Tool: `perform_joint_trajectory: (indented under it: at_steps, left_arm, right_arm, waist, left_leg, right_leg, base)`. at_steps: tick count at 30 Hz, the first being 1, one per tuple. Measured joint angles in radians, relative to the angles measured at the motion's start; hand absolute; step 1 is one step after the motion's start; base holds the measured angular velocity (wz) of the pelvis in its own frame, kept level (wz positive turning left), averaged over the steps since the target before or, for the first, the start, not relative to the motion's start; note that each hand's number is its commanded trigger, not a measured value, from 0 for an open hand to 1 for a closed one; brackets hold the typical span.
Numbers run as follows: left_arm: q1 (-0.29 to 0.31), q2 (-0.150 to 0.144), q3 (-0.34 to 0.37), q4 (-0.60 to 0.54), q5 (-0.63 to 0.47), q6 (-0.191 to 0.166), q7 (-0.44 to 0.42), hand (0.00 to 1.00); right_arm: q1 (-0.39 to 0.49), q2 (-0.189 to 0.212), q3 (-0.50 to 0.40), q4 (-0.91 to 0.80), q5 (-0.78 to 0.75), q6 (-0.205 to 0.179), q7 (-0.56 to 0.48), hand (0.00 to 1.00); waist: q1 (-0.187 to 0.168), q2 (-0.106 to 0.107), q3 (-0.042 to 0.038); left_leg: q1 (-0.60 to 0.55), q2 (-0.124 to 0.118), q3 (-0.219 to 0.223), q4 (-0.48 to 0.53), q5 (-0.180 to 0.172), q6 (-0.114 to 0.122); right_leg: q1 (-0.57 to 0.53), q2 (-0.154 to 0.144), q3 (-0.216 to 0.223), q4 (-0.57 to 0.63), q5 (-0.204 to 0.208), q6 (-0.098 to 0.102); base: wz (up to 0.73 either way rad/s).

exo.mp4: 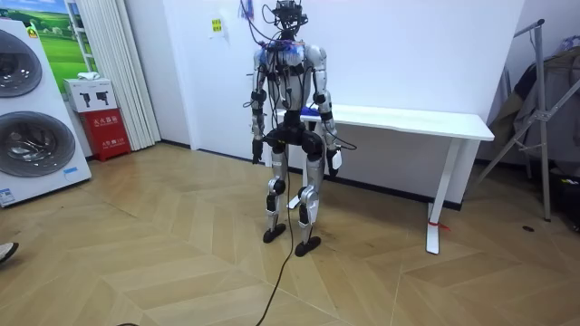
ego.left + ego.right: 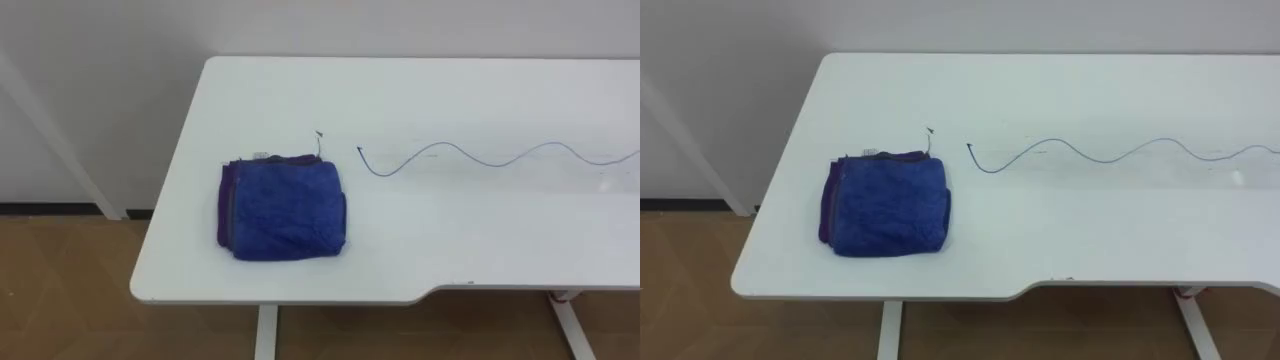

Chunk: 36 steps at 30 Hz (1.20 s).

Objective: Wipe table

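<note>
Folded blue towel (image 2: 284, 210) sits left of the table's (image 2: 450, 235) wavy line (image 2: 440, 146), probably ink, ready for wiping. Left hand (image 1: 256, 157) and right hand (image 1: 333, 161) hang low; the left is open, but I cannot tell the right one's grip.

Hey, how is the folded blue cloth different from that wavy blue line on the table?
The cloth is a thick, folded, roughly square bundle; the line is a thin wavy mark drawn on the table. The cloth lies near the table's left end; the line starts just right of it and runs off the view's right edge. Both are blue, on the same white top.
</note>
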Motion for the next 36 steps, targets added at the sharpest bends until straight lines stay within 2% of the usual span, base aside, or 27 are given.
perform_joint_trajectory:
  at_steps: [13,23,27,29,30,33,36]
  left_arm:
    - [-0.021,0.004,-0.001,-0.024,-0.008,0.0,0.011,0.0]
    - [-0.011,-0.004,0.019,-0.02,-0.034,-0.002,0.011,0.0]
    - [0.009,-0.002,0.034,-0.02,-0.027,0.001,0.011,0.0]
    - [0.011,0.0,0.07,-0.015,-0.026,0.014,0.011,0.0]
    - [0.011,0.0,0.109,-0.015,-0.027,0.024,0.012,0.0]
    - [0.019,0.008,0.164,-0.02,-0.028,0.042,0.037,0.0]
    - [0.021,0.024,0.184,-0.021,-0.025,0.044,0.043,0.0]
  right_arm:
    - [-0.001,-0.001,0.0,0.0,0.002,0.0,-0.004,0.0]
    - [0.001,-0.005,-0.012,0.015,0.005,0.008,-0.046,0.0]
    - [0.007,-0.006,-0.08,0.046,0.026,0.011,-0.111,0.0]
    - [0.017,-0.006,-0.131,0.046,0.036,0.014,-0.138,0.0]
    - [0.019,-0.008,-0.189,0.047,0.037,0.024,-0.153,0.0]
    - [0.019,-0.028,-0.282,0.044,0.067,0.037,-0.203,0.0]
    - [0.015,-0.053,-0.38,0.045,0.076,0.052,-0.25,0.0]
  waist:
    - [-0.001,0.0,-0.0003]
    - [0.001,-0.007,-0.0008]
    - [-0.002,-0.013,-0.0008]
    - [-0.007,-0.017,0.0004]
    - [-0.014,-0.02,-0.0012]
    - [-0.029,-0.029,-0.0012]
    - [-0.044,-0.037,0.0004]
  left_leg:
    - [-0.003,-0.006,-0.003,0.0,-0.002,0.004]
    - [0.024,-0.006,0.004,-0.023,-0.003,0.006]
    - [0.037,-0.006,0.003,-0.031,-0.003,0.007]
    - [0.042,-0.006,0.001,-0.032,-0.003,0.007]
    - [0.044,-0.007,-0.001,-0.033,-0.003,0.007]
    - [0.048,-0.008,0.004,-0.035,-0.003,0.007]
    - [0.063,-0.008,0.011,-0.035,-0.003,0.008]
  right_leg:
    - [0.0,-0.007,-0.007,0.0,-0.006,0.006]
    - [0.01,-0.005,0.01,0.002,-0.006,0.006]
    - [0.02,-0.005,0.009,0.001,-0.006,0.007]
    - [0.026,-0.006,0.006,0.002,-0.006,0.007]
    - [0.028,-0.006,0.006,0.002,-0.006,0.007]
    - [0.028,-0.007,0.009,0.003,-0.006,0.007]
    - [0.041,-0.007,0.014,0.002,-0.006,0.007]
  base:
    - [0.01]
    - [-0.02]
    - [0.0]
    - [0.05]
    - [0.04]
    - [-0.05]
    - [-0.05]
